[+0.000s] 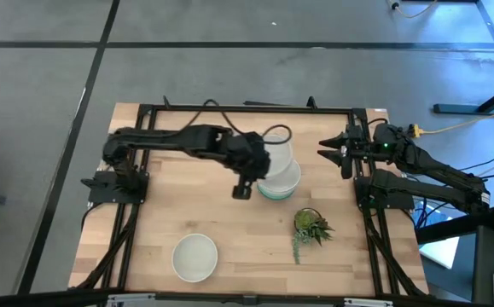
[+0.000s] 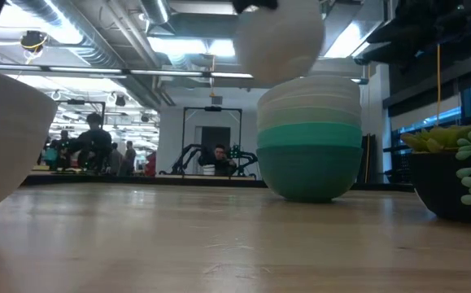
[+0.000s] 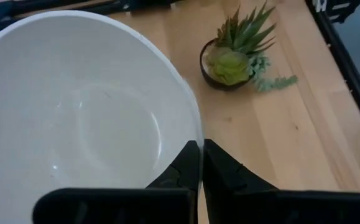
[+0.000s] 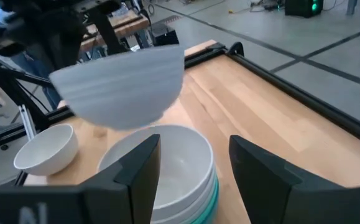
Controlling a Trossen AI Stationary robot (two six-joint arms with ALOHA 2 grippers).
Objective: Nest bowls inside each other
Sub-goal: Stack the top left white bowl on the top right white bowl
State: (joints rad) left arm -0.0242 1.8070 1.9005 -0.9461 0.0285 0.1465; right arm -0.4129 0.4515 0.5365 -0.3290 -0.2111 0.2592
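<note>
A white bowl (image 3: 86,112) is gripped at its rim by the left end effector (image 3: 198,165), whose fingers are pinched together on the wall. The bowl is carried in the air just above the stack of nested bowls (image 2: 308,138), slightly tilted and not yet touching it, as is seen in the low view and from the right wrist. The stack stands near the middle of the counter (image 1: 229,230), toward its far edge; white bowls are at the top, with pale green and teal ones under them.

The step in hand is judged to be the placing of this bowl into the stack. The next move calls for the bowl to be levelled and centred over the topmost rim, lowered until seated, then released.

One more white bowl (image 1: 195,257) is left alone near the counter's near edge, toward the left corner. A small spiky plant (image 1: 311,227) stands just beside the stack, on its near right side, and should be avoided.

The right end effector (image 1: 345,153) is held open, waiting at the far right edge.
</note>
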